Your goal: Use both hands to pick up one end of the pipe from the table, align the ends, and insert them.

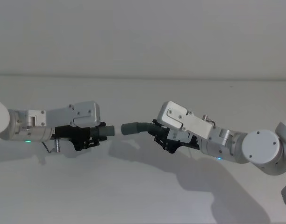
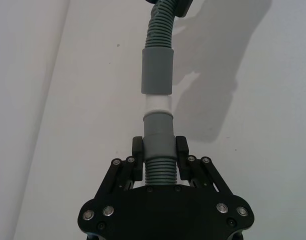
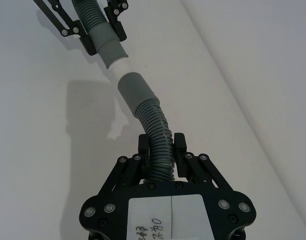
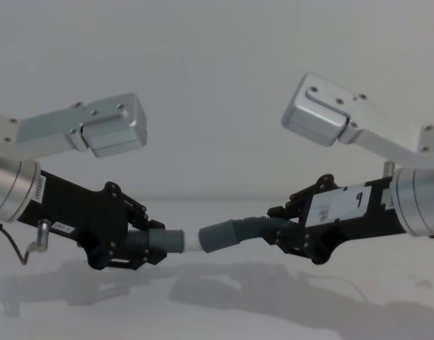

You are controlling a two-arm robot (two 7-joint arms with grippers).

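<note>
Here, closest to us in the chest view, we have both arms raised above the table (image 4: pixel 217 312), each carrying one piece of the pipe. Our left gripper (image 4: pixel 135 249) is clamped on the rear part of the shorter, straight hose's smooth cuff (image 2: pixel 158 127), where it meets the ribs, so the front of the cuff sticks out free in front of the jaws. Our right gripper (image 4: pixel 288 234) is clamped on the ribs of the longer, curved hose (image 3: pixel 158 135), leaving its cuff (image 3: pixel 135 91) clear ahead of the fingers. We judge that both grips sit back from the front of the cuffs so nothing blocks the mating ends.

Between the two cuffs a short white spigot (image 2: pixel 157 104) juts from the left piece and points into the mouth of the right cuff; it looks to be right at the opening or barely entered, and we cannot tell which. In the left wrist view the two pieces line up nearly on one axis, while the right hose bends a little behind its cuff, which may let it give under a push.

By count: two grippers, two hose pieces, two grey cuffs, one white spigot. Farther off, the table lies bare and white under their shadows, with a pale wall (image 1: pixel 143 32) behind.
</note>
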